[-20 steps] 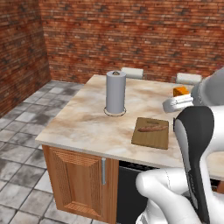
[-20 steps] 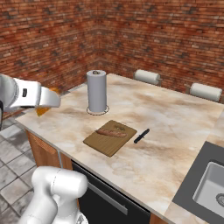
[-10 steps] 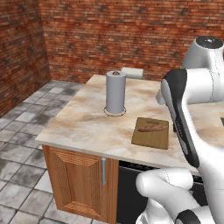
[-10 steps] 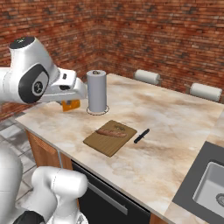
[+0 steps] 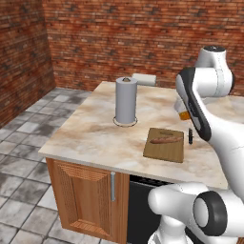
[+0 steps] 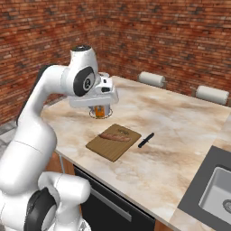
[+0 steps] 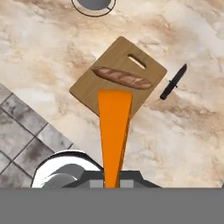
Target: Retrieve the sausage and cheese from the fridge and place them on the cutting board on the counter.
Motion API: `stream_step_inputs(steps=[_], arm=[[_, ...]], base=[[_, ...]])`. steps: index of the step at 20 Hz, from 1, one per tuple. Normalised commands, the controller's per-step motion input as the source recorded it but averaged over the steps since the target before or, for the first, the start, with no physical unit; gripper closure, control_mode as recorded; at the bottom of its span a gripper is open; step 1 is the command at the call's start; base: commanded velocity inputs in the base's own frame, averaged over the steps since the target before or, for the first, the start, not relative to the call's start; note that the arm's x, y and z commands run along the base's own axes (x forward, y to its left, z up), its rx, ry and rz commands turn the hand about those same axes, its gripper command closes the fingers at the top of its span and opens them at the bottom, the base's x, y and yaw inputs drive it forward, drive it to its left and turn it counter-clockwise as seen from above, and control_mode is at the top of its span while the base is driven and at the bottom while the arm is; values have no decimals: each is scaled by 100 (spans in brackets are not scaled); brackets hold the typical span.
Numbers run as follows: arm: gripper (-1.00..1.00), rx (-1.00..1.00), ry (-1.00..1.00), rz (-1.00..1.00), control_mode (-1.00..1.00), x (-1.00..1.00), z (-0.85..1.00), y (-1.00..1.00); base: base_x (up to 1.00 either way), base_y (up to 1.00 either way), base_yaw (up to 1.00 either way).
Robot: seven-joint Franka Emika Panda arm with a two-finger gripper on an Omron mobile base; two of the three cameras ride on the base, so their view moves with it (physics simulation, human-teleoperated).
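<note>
My gripper (image 6: pixel 100 109) is shut on the cheese (image 7: pixel 114 131), a bright-orange wedge that also shows under the hand in the left base view (image 5: pixel 183 114). It hangs in the air above the counter (image 6: pixel 180 135), close to the cutting board (image 6: pixel 106 148). The sausage (image 7: pixel 121 78), long and brown, lies across the light-brown board (image 7: pixel 87 89), seen too in the left base view (image 5: pixel 166 139). In the hand view the cheese tip points at the board's near edge. The fridge is out of view.
A black knife (image 6: pixel 146 140) lies on the counter just right of the board. An upright paper-towel roll (image 5: pixel 126 101) stands behind the board. Two stools stand at the far edge. A sink (image 6: pixel 216 189) sits at the right.
The arm has swung in from the side with the cheese, past the paper-towel roll, and now holds it over the counter near the board. Board, sausage and knife have not moved.
</note>
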Motion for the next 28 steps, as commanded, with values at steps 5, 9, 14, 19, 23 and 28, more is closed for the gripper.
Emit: stream_step_inputs(steps=[5, 9, 14, 19, 23, 28], arm=[[100, 0, 5, 16, -100, 40, -60, -33], [100, 0, 4, 21, -100, 13, -54, -14], [100, 0, 6, 22, -100, 1, -44, -19], [100, 1, 5, 15, -100, 23, -8, -12], [100, 1, 6, 13, -100, 21, 0, -2], [100, 2, 4, 14, -100, 33, 0, -1]], base=[[0, 0, 0], [0, 0, 0], [0, 0, 0], [0, 0, 0], [0, 0, 0], [0, 0, 0]])
